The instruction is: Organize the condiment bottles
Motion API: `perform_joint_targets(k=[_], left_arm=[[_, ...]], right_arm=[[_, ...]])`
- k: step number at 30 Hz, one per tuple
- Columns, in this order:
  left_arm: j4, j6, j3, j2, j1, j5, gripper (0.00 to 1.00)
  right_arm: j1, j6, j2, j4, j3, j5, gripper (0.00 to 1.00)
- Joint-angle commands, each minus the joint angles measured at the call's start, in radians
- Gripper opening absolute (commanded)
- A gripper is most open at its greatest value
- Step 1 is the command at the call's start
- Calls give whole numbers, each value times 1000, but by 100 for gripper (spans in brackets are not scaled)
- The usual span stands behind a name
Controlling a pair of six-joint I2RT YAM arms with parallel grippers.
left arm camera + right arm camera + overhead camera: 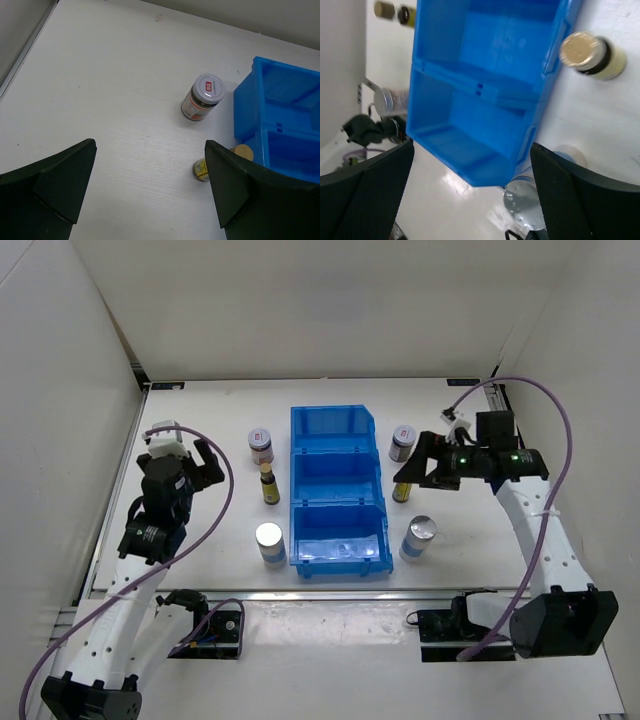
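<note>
Top external view: the right gripper [415,462], fingers spread, hangs just beside the slim bottle [402,491] right of the bin [335,452]; the left gripper [150,190] is spread too, a jar [202,97] ahead.

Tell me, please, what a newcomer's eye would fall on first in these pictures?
The big blue bin sits dead centre, its three compartments empty. Three condiment bottles stand in a column left of it and three more right of it. The left fingers and right fingers are spread open, holding nothing.
</note>
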Motion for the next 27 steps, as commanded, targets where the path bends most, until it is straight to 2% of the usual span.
perform_joint_targets(k=[1, 2, 6, 9, 11, 17, 21, 24, 27], left_arm=[[10, -11, -12, -33, -1, -2, 100], [10, -11, -12, -33, -1, -2, 100], [10, -11, -12, -13, -1, -2, 100], [10, -20, -12, -13, -1, -2, 100], [10, -20, -12, -13, -1, -2, 100], [10, -20, -12, -4, -1, -2, 100], [10, -20, -12, 9, -1, 7, 100], [10, -20, -12, 9, -1, 7, 100], [10, -20, -12, -2, -1, 7, 100]], right_arm=[[117, 12, -50, -56, 10, 95, 100], [168, 27, -61, -76, -5, 222, 100], [243, 99, -119, -106, -58, 484, 96], [285, 167, -150, -143, -67, 620, 88], [309, 191, -177, -155, -96, 707, 90], [349, 239, -177, -169, -148, 780, 93], [447, 315, -139, -204, -148, 853, 93], [488, 387, -130, -214, -167, 872, 84], [519, 441, -130, -214, -209, 884, 81]])
